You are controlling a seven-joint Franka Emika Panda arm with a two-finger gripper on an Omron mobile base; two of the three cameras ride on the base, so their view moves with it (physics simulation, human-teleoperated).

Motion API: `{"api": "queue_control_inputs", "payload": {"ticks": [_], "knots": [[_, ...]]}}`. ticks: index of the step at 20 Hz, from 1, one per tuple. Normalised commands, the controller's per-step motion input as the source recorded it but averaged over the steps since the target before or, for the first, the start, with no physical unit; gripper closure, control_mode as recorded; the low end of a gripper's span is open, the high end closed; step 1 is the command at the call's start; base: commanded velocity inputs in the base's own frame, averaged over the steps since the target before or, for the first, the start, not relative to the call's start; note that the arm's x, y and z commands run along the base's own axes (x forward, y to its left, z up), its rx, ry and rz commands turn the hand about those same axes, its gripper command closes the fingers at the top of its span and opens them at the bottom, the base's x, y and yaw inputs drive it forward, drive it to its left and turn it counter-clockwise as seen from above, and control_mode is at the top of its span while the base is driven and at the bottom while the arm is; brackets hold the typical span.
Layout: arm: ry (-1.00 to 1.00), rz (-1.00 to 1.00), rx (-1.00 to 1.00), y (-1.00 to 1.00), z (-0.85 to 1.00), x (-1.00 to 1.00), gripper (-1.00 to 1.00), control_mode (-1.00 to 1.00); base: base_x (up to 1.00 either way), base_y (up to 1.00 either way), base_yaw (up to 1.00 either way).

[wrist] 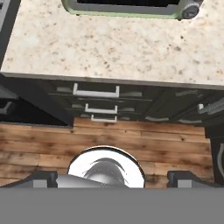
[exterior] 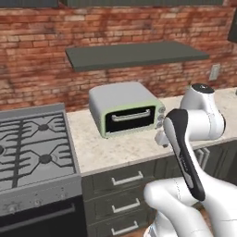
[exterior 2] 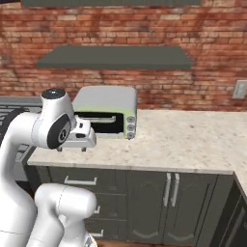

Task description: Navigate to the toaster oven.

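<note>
Item: toaster oven (exterior: 126, 109) sitting close ahead on the counter (exterior: 121, 148); gripper (wrist: 111, 175) spread wide, holding nothing; risk: base overdriving, bumping the drawers (exterior: 126, 178).

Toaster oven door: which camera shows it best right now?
The left base view: the boxy light-grey toaster oven faces it, dark glass door and silver handle unobstructed. In the right base view the arm covers part of the door. The hand view catches just its green lower edge.

base views flanking toaster oven (exterior: 126, 109); hand view downward
</note>
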Motion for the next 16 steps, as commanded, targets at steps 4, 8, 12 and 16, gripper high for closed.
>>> {"api": "queue_control_inputs", "payload": {"ticks": [4,8,12,16], "knots": [[0.0,0.0,0.0,0.0,0.0,0.0,-1.0,1.0,0.59,0.0,0.11],[0.0,0.0,0.0,0.0,0.0,0.0,-1.0,1.0,0.52,0.0,0.13],[0.0,0.0,0.0,0.0,0.0,0.0,-1.0,1.0,0.44,0.0,0.14],[0.0,0.0,0.0,0.0,0.0,0.0,-1.0,1.0,0.32,-0.03,0.12]]}}
